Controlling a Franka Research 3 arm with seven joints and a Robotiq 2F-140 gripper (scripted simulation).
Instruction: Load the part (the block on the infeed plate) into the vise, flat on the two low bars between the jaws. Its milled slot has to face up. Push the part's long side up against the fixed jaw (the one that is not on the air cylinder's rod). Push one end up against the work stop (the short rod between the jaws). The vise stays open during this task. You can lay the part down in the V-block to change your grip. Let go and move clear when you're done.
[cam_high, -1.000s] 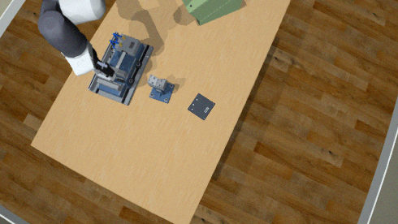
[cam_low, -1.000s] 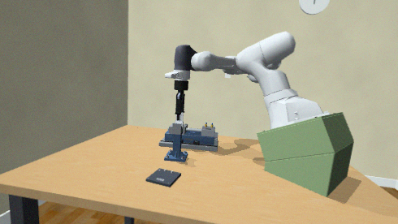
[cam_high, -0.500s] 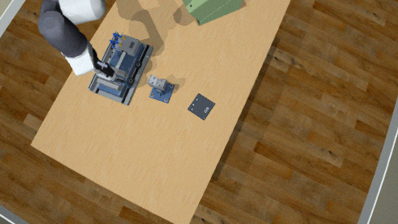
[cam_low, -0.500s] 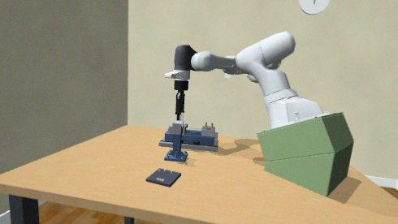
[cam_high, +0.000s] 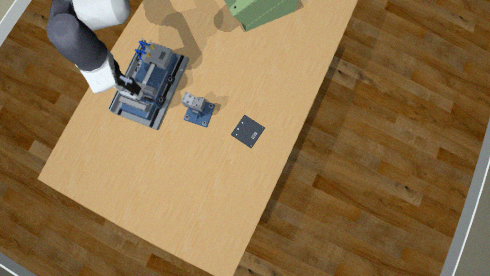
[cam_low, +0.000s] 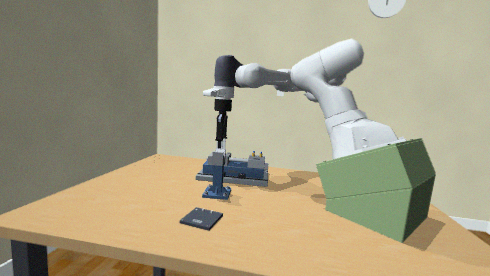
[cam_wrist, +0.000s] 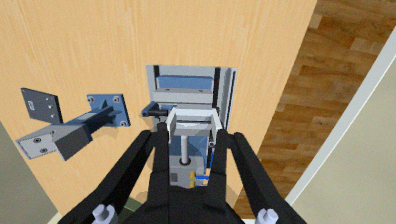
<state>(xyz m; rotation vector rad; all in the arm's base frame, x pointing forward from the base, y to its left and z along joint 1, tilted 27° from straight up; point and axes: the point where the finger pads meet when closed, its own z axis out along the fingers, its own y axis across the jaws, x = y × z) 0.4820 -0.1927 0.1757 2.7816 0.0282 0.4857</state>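
Above the vise (cam_high: 129, 115) (cam_low: 235, 170) (cam_wrist: 184, 82), the gripper (cam_high: 137, 92) (cam_low: 220, 145) (cam_wrist: 194, 114), fingers clamped on the part (cam_wrist: 194, 113). Beside the vise, the V-block (cam_high: 194, 102) (cam_low: 218, 172) (cam_wrist: 72, 142); farther out, the infeed plate (cam_high: 248, 131) (cam_low: 201, 218) (cam_wrist: 40, 105), flat on the table (cam_high: 150, 185) (cam_low: 125, 215) (cam_wrist: 100, 40).

Quick count, folks: I saw one vise (cam_high: 155, 121) (cam_low: 257, 182) (cam_wrist: 151, 86), two jaws, one cylinder rod (cam_high: 149, 73) (cam_wrist: 185, 148) and one work stop (cam_wrist: 158, 112) at the jaws. One gripper (cam_high: 136, 91) (cam_low: 220, 146) (cam_wrist: 194, 114) with one block (cam_wrist: 193, 113) was right there too. Beside the jaws stood one V-block stand (cam_high: 199, 114) (cam_low: 218, 175) (cam_wrist: 102, 116), and farther off lay one dark plate (cam_high: 248, 131) (cam_low: 201, 218) (cam_wrist: 41, 105).
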